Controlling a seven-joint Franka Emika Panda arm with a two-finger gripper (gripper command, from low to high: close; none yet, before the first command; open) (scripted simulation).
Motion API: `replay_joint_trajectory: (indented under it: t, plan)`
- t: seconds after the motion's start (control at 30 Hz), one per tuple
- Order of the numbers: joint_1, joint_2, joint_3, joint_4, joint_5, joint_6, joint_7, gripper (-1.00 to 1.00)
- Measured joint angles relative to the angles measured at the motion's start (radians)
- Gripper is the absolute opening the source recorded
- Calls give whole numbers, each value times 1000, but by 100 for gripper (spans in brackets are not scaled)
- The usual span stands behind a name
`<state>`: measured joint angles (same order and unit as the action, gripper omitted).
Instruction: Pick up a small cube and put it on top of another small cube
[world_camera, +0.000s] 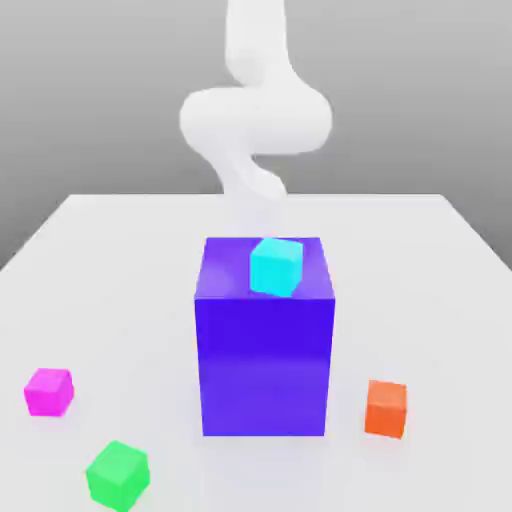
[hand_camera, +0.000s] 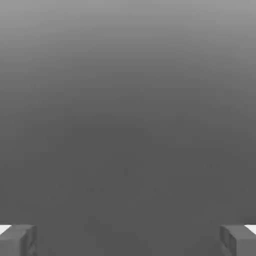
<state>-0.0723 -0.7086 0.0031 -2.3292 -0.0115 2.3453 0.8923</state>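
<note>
Four small cubes: cyan near the edge of a tall blue block, magenta, green and orange on the white table; gripper spread wide, empty, with possible toppling of cyan from a sideways brush, or mistaken picking from an unnamed colour.

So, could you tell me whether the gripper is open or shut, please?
Open: in the hand view, the gripper's two fingers stand wide apart.
</note>
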Motion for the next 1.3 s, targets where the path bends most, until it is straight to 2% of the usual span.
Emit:
replay_joint_trajectory:
  t: [0.23,0.53,0.67,0.77,0.97,1.0,1.2,1.3]
  plan:
    - [-186,260,-14,-83,-40,128,268,0]
    - [-360,586,-99,-187,-59,290,581,0]
    - [-454,731,-142,-234,-14,363,682,0]
    - [-491,841,-156,-268,56,417,732,0]
    - [-555,1059,-95,-245,155,576,697,0]
    - [-563,1083,-85,-241,162,596,691,-100]
    - [-568,1095,-80,-238,163,607,690,-100]
    - [-552,1029,-101,-252,142,554,707,-100]
